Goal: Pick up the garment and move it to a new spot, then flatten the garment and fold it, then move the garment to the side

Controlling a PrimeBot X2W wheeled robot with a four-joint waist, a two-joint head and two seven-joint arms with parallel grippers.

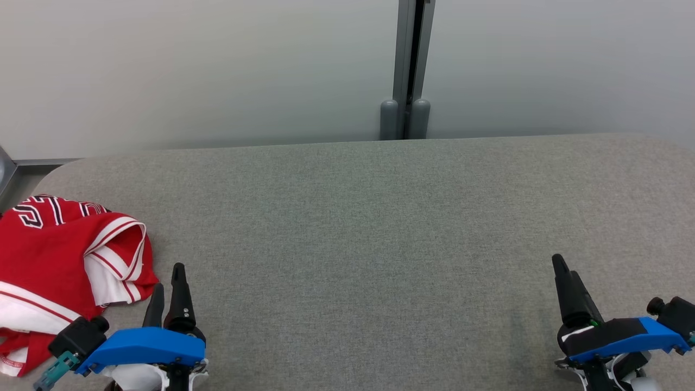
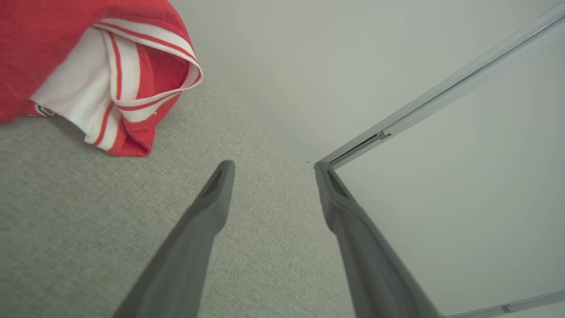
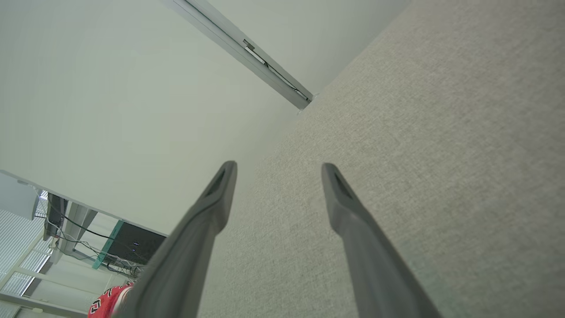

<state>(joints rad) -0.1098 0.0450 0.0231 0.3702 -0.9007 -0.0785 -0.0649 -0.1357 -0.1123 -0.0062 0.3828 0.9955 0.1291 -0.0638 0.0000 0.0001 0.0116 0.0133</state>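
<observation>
A crumpled red jersey with white striped trim and black-and-white lettering (image 1: 49, 255) lies bunched at the lower left of the frame, on the grey fabric-covered worktop (image 1: 347, 228). The frame's left edge cuts it off, so its long axis is unclear. The lettering lies toward the top, and a trimmed opening gapes rightward. The left tool (image 1: 168, 278), fingers apart, hovers just beside it. The right tool (image 3: 278, 167), fingers also apart, is at lower right, well apart from the jersey.

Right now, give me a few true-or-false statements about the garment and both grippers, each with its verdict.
1. The garment lies bunched at the table's left end. True.
2. The left gripper holds the garment. False: it is open and holds nothing; the garment lies beside it.
3. The right gripper is open above bare table. True.
4. The garment is blue. False: it is red with white trim.
</observation>
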